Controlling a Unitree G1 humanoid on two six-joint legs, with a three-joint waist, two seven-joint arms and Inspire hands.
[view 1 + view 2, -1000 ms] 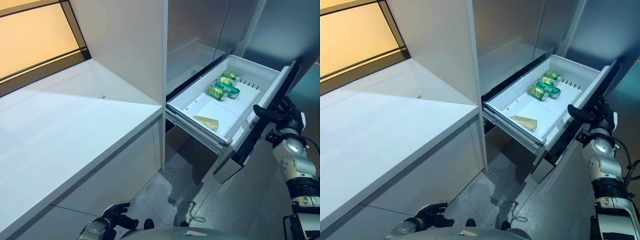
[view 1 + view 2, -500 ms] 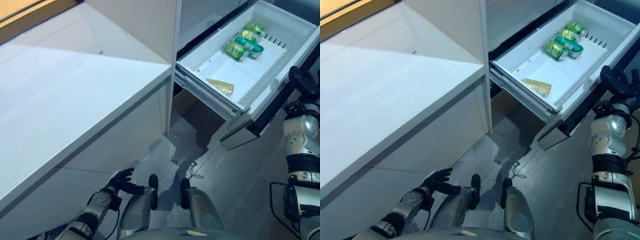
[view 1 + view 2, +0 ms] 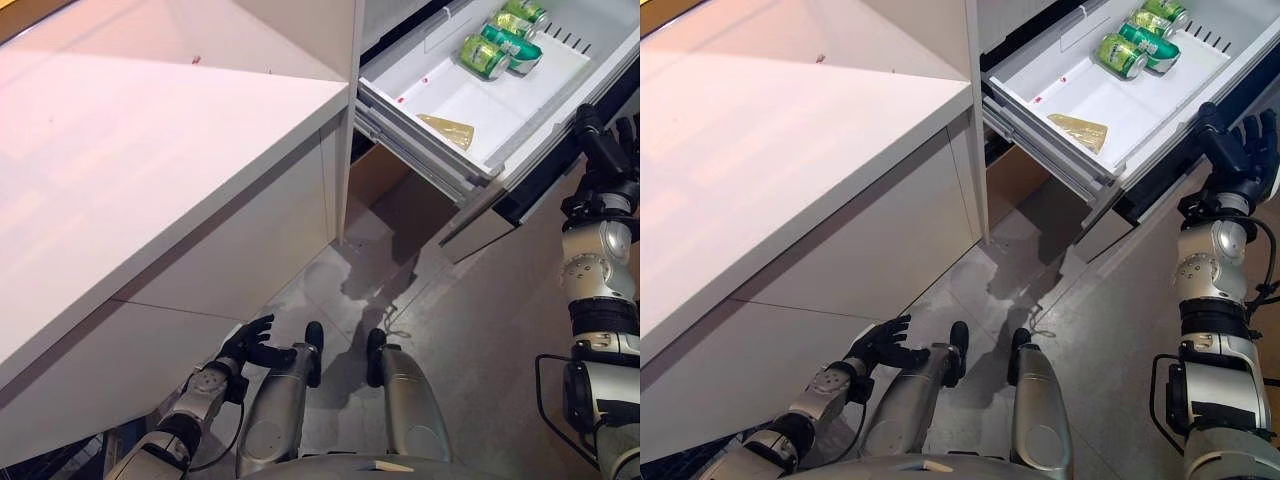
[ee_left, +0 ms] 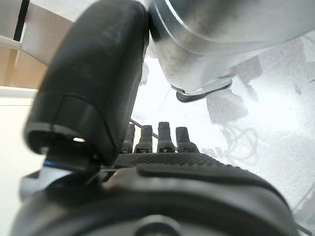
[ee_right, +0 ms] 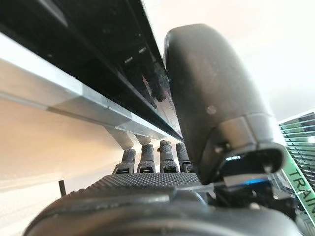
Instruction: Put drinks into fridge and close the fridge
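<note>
The white fridge drawer (image 3: 450,95) stands pulled out at the upper right. Green cans (image 3: 500,38) lie together at its far end, and a flat yellowish packet (image 3: 447,129) lies nearer the front. My right hand (image 3: 1237,148) is open, its straight fingers against the drawer's dark front panel (image 3: 545,175); the right wrist view shows the fingers (image 5: 147,155) straight along that panel (image 5: 88,44). My left hand (image 3: 248,345) hangs low near the floor, open and empty, its fingers (image 4: 162,137) straight.
A long white counter (image 3: 150,150) fills the left side, its end wall next to the drawer. Below the drawer is a dark opening (image 3: 385,180). Grey floor tiles (image 3: 480,320) lie in front of the fridge.
The camera has tilted down, so the whole picture has shifted up. My right hand stays at the drawer's front panel; my left hand stays low.
</note>
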